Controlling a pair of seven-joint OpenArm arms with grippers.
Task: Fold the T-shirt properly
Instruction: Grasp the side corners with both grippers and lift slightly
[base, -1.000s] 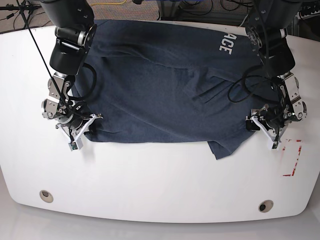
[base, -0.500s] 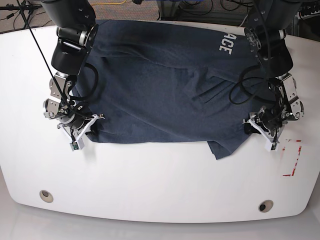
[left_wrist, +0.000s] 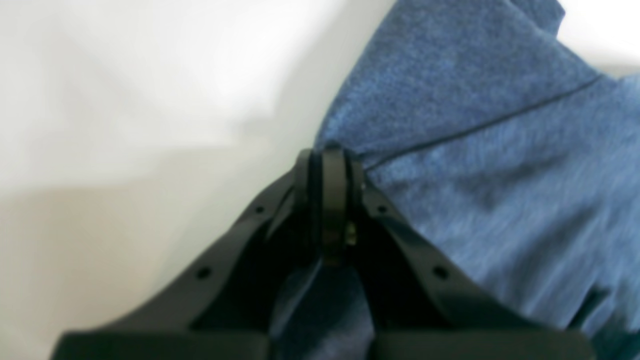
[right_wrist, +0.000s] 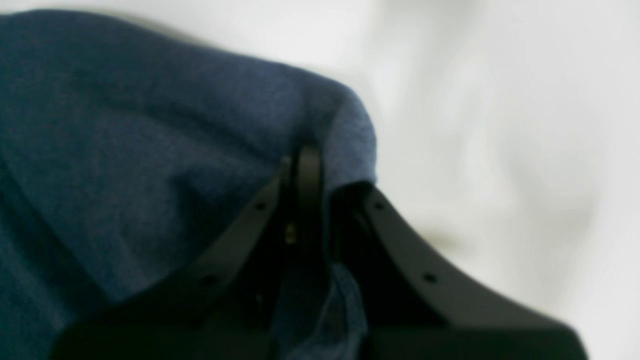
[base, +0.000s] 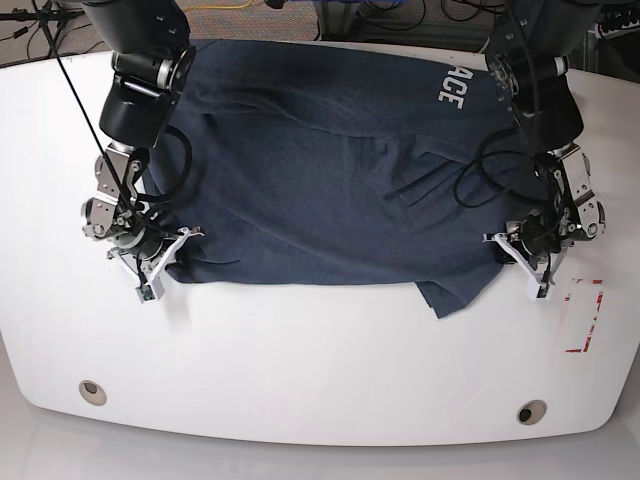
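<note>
You have two grippers, both clenched on cloth: the left gripper (base: 528, 262) pinches one end of the T-shirt's near edge, the right gripper (base: 165, 255) pinches the opposite end. The one T-shirt lies spread on the white table (base: 300, 360).

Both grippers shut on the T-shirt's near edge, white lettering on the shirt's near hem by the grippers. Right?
Not quite. Both the left gripper and right gripper are shut on the T-shirt, but the base view shows the white lettering at the far edge.
</note>
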